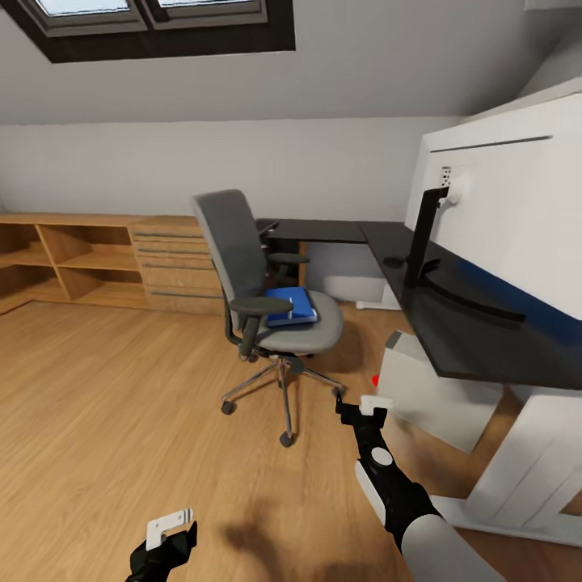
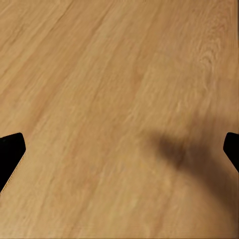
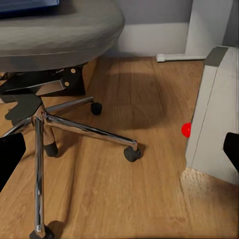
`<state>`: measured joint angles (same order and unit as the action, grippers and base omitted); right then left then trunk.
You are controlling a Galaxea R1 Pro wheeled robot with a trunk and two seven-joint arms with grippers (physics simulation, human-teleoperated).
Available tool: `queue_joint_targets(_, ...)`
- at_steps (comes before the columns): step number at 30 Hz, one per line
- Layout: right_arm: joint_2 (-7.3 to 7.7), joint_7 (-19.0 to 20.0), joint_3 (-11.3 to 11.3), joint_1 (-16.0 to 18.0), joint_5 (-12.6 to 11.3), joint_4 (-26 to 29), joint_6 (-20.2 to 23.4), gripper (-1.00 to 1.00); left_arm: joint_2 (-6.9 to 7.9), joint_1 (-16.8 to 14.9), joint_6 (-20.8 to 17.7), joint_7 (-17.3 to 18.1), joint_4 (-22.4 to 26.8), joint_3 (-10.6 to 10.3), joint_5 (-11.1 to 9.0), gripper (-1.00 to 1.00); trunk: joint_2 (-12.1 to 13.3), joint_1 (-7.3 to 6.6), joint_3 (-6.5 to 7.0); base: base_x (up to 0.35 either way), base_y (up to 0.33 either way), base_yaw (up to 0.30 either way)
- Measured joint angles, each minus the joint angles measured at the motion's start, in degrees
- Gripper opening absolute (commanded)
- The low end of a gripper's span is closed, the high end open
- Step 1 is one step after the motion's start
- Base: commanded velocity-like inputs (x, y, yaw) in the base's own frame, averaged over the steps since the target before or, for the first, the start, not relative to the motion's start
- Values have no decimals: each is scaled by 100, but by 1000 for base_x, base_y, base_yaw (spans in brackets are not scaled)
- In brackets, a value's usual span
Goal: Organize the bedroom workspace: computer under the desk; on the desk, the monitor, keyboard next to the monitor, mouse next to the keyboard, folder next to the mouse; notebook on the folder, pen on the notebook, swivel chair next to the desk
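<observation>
Head view: swivel chair (image 1: 263, 307) on wood floor (image 1: 97, 404), just off the bench (image 1: 453, 315) front edge; folder (image 1: 291, 305) on its seat; monitor (image 1: 509, 218) on bench. Left gripper (image 1: 171, 525), right gripper (image 1: 373, 404) low.
Left wrist view: fingers (image 2: 11, 152) wide, empty, over floor.
Right wrist view: fingers (image 3: 10, 154) wide, empty; chair base (image 3: 55, 127), computer (image 3: 216, 114) beside it.

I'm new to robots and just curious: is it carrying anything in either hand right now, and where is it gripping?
Nothing is held. The left tool and right tool are both open over bare floor.
</observation>
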<state>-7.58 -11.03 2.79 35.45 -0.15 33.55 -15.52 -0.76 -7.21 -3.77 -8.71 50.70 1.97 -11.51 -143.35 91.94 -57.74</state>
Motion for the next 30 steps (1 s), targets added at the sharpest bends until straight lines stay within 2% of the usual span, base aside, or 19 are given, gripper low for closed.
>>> queue_joint_targets(7, 0, 0, -5, 0, 0, 3, 0, 100, -1, 0, 2, 0, 0, 0, -1, 100, 0, 0, 0, 0, 283, -264)
queue_joint_targets(12, -1, 0, -8, 1, 0, -1, -1, 100, 0, 1, 3, 0, 0, 0, -2, 100, 0, 0, 0, 0, 185, -139)
queue_joint_targets(20, 28, 40, 0, 1, 32, -84, -40, 100, 7, 1, 7, -2, -27, -1, -5, 100, 0, 0, 0, 0, 38, -28)
queue_joint_targets(24, 38, 51, 7, 1, 47, -230, -198, 100, 11, 1, 34, 1, -213, 4, -5, 100, 0, 0, 0, 0, 6, -4)
queue_joint_targets(30, 35, 56, 20, 2, 47, -314, -325, 100, 16, 1, 300, 7, -373, 4, 0, 100, 0, 0, 0, 0, 1, -1)
